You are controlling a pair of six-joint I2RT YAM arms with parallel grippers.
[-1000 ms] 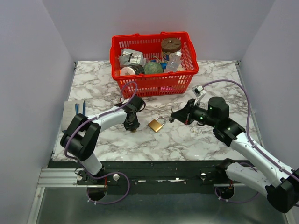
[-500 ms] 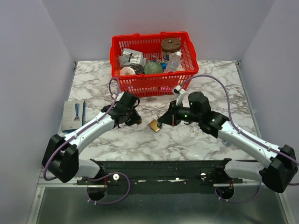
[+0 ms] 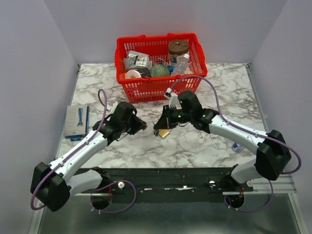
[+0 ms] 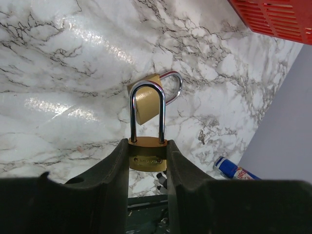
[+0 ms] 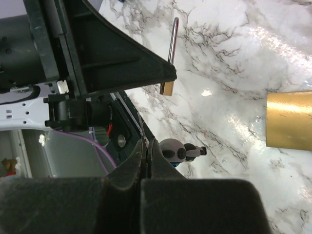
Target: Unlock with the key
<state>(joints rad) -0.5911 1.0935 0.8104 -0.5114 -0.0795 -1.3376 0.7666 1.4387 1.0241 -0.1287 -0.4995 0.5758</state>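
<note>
Key insertion | your left gripper is clamping the brass padlock, lower centre of frame | your right gripper is sitting closed, key at its fingertips | you should be aligning squarely with the keyway, slowly.

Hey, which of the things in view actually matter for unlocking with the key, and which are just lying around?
For the job:
- small brass padlock, clamped in the left gripper
- right gripper, shut on a small key

Seemingly lying about:
- second brass padlock on the marble table
- red plastic basket of clutter
- white pack of blue-handled tools
</note>
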